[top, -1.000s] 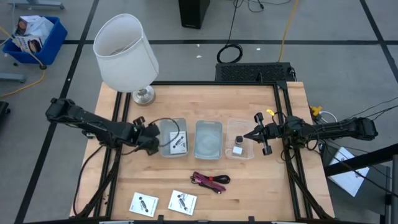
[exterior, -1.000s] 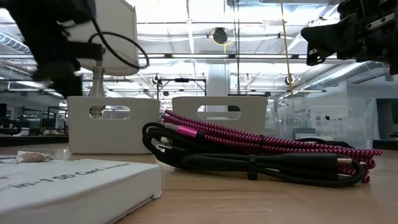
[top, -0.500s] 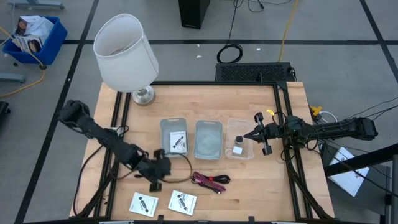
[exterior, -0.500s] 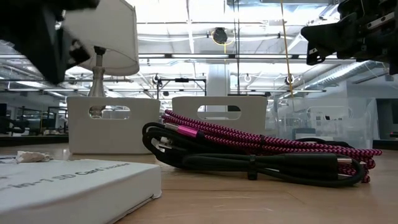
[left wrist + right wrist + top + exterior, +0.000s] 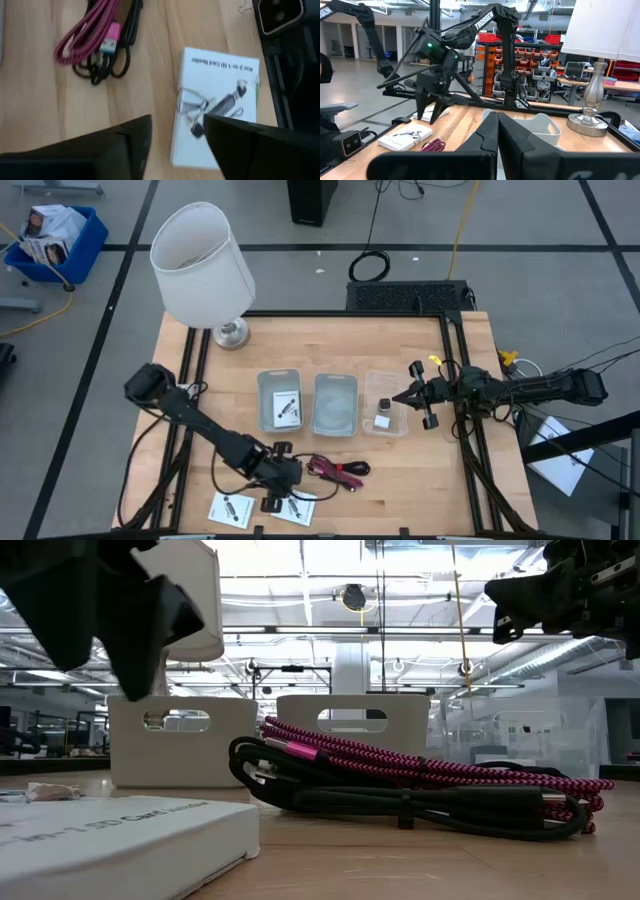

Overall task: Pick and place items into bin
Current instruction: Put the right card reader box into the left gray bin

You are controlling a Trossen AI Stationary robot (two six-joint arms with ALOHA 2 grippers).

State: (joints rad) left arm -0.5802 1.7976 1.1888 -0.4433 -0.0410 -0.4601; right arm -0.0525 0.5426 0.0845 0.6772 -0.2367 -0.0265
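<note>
Two white cards lie flat on the table near its front edge. A third card lies in the left grey bin. The red-and-black cable lies coiled on the table. My left gripper hovers open over the right-hand card, with a finger on either side of the card's edge. A black cube and a white block sit in the clear bin. My right gripper hangs shut just right of that bin.
A middle grey bin stands between the other two. The white-shaded lamp stands at the far left corner. Dark rails run along the table's left and right sides. Bare wood lies right of the cable.
My left gripper has swung from just left of the left grey bin toward the table's near edge. It now stands above the right-hand card beside the cable. The cards, cable and my right arm have kept still.
</note>
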